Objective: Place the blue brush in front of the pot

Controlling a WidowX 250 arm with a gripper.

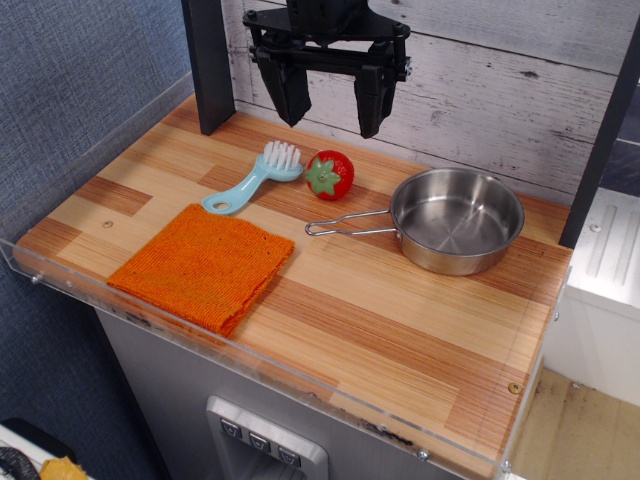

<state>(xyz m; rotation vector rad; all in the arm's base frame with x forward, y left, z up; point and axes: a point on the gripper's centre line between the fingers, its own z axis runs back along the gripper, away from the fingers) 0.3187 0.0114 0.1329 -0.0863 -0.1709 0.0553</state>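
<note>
Nearest the camera on the worktop (pixel 400 350) lies a folded orange cloth (pixel 205 265), at the near left, flat and touching nothing else. Beyond it, toward the far left, the brush (pixel 252 180) lies flat with its white bristles at the far end and the oval hole of its handle pointing near-left, close to the cloth's far edge but apart from it. Just right of the bristles sits a red toy strawberry (pixel 329 174), very near the brush head; from this angle I cannot tell whether the two touch. Further right stands the pot (pixel 457 219), empty, its wire handle reaching left toward the middle of the worktop and ending below the strawberry.

The end effector (pixel 330 100) hangs high at the far edge, above the brush head and strawberry, its two fingers spread wide and empty. The brush is untouched, so the step in hand looks like the approach before the grasp; nothing of the placing is done.

The next move likely calls for coming down over the brush, better on the handle than the head, since the strawberry crowds the bristles and a finger could knock it. Once lifted, the brush must travel right and nearer, past the wire handle, to the bare wood on the near side of the pot.
</note>
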